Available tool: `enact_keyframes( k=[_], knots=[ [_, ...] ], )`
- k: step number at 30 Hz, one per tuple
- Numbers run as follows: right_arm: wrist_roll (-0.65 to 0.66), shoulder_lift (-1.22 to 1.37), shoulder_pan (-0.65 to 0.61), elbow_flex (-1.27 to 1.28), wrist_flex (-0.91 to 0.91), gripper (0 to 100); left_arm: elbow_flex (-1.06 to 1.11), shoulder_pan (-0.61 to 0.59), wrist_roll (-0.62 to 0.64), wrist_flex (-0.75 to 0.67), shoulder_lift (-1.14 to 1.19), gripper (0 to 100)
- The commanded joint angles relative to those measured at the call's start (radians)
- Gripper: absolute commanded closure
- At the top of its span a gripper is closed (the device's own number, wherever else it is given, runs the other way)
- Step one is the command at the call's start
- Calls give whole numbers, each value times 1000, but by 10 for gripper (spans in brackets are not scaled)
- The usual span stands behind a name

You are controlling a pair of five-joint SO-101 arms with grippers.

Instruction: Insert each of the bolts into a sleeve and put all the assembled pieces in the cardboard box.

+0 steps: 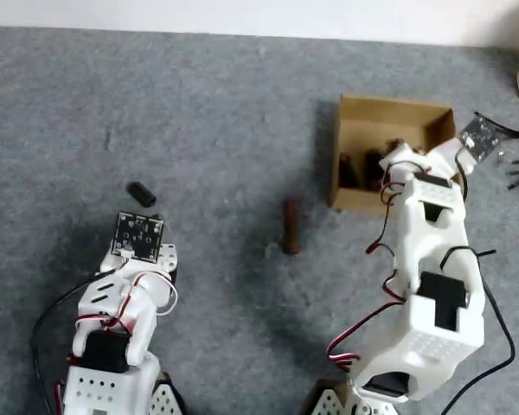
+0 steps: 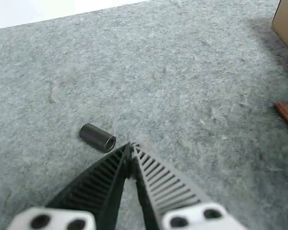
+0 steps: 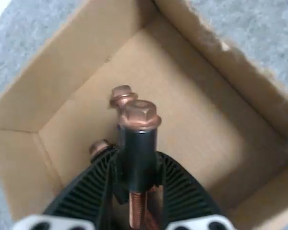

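Your right fingers [image 3: 98, 187] clamp a copper bolt [image 3: 140, 115] in its black cylindrical sleeve [image 3: 137, 153] over the brown cardboard box [image 3: 62, 81]; your left fingers [image 2: 103, 179], far from it, are pressed together.

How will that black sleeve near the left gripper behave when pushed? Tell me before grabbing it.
The sleeve lies on its side, a short cylinder, so it will probably roll if nudged sideways, though the fuzzy mat may slow it. It looks rigid, unlikely to deform. Its smooth wall might slip in the left gripper.
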Motion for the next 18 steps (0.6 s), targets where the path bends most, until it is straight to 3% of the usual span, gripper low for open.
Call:
enact_keyframes(
  k=[1, 5, 11, 18],
  knots=[
    [-9, -18, 8, -51, -33, 992, -10, -4, -3, -29, -5, 983],
    [37, -18, 8, -50, -30, 980, -10, -5, -3, -29, -5, 983],
    [288, -24, -41, -50, -30, 776, -10, -7, -3, -29, -5, 983],
    [267, -56, -59, -48, -10, 776, -10, -8, -3, -29, -5, 983]
  ],
)
